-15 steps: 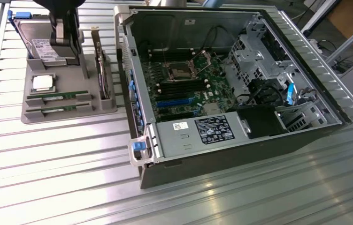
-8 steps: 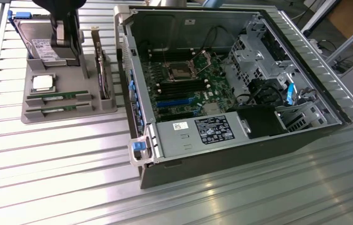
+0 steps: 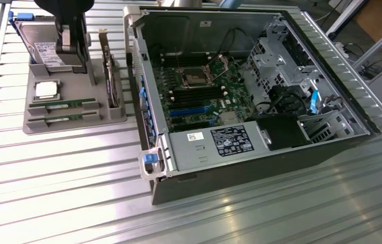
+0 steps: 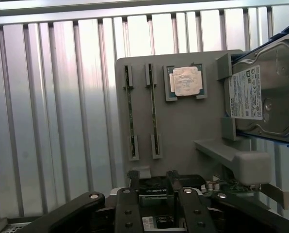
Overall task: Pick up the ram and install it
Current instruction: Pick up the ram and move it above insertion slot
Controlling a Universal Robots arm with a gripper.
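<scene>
Two ram sticks stand on edge in slots of the grey holder tray (image 3: 75,124): one ram stick (image 3: 65,104) (image 4: 130,111) and a second ram stick (image 3: 65,119) (image 4: 153,111) beside it. Both are thin green boards. My gripper (image 3: 83,61) (image 4: 152,180) hangs over the far part of the tray, near the hard drive and the upright card, well away from the ram sticks. Its two dark fingers (image 4: 133,178) stand apart, open, with nothing held between them.
The tray also holds a square silver processor (image 3: 46,90) (image 4: 185,81), a hard drive (image 3: 42,51) (image 4: 263,94) and an upright card (image 3: 113,81). On the exterior view's right lies an open computer case (image 3: 177,168) with its motherboard (image 3: 198,86), black memory slots (image 3: 194,95) and power supply (image 3: 221,142).
</scene>
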